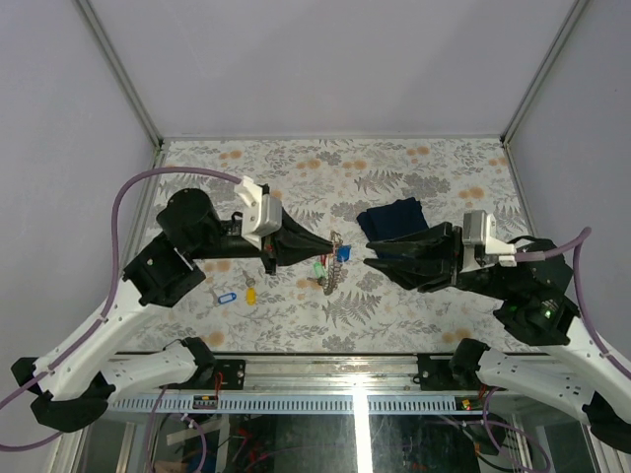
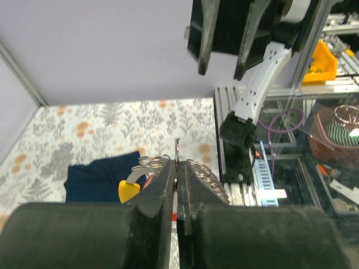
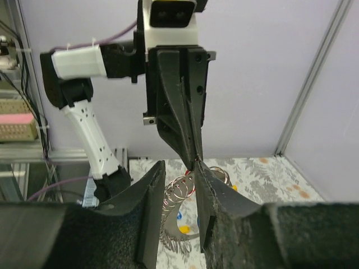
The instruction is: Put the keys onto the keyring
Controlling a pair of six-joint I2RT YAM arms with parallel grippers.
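The keyring [image 1: 337,260], a silvery ring with a chain-like rim and coloured tags, hangs at the table's middle. My left gripper [image 1: 332,242] is shut on the keyring's top edge; in the left wrist view its fingertips [image 2: 168,171] pinch the thin metal rim [image 2: 178,147]. My right gripper [image 1: 369,261] faces the keyring from the right, open, with the small rings [image 3: 188,188] showing just past its gap [image 3: 180,168]. A blue-tagged key [image 1: 227,297] and a yellow-tagged key [image 1: 250,294] lie on the table to the left. A green tag [image 1: 319,269] sits against the keyring.
A folded navy cloth [image 1: 390,219] lies behind the right gripper, also in the left wrist view [image 2: 101,174]. The floral tabletop [image 1: 296,177] is walled by grey panels on three sides, with a metal rail [image 1: 335,370] along the near edge.
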